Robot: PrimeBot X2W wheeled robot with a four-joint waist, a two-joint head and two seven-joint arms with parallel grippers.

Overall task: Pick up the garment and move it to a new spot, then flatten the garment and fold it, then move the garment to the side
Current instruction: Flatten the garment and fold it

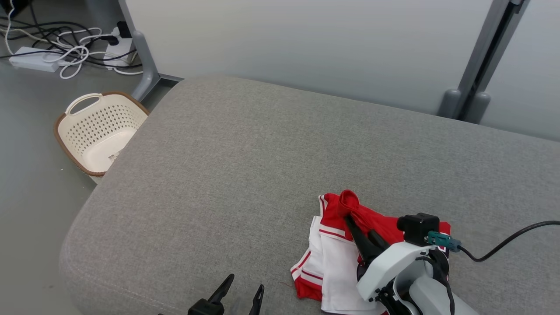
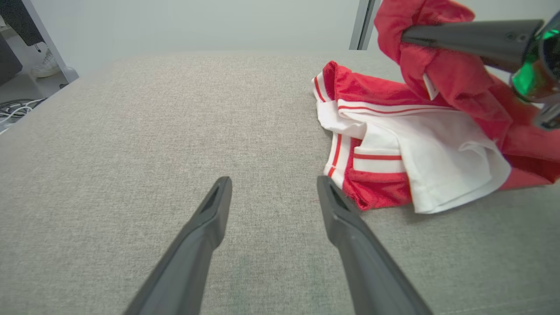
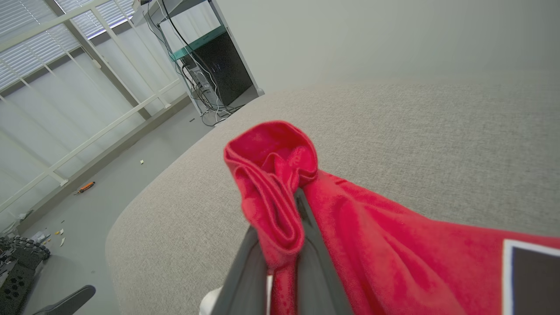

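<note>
The garment (image 1: 337, 253) is a red and white piece with striped trim, crumpled on the grey cushion (image 1: 245, 166) at the near right. My right gripper (image 1: 348, 215) is shut on a bunched red fold of the garment (image 3: 271, 183), lifting that part a little above the cushion while the rest lies flat. In the left wrist view the garment (image 2: 415, 144) lies to the right, with the right gripper (image 2: 407, 37) pinching its raised red fold. My left gripper (image 1: 246, 283) stands open at the near edge, empty, left of the garment. Its fingers (image 2: 210, 218) hover over bare cushion.
A cream perforated basket (image 1: 98, 131) with a brown rim stands on the floor at the cushion's far left corner. Cables and a power strip (image 1: 35, 59) lie on the floor behind it. A pale partition with grey posts (image 1: 472, 83) borders the far side.
</note>
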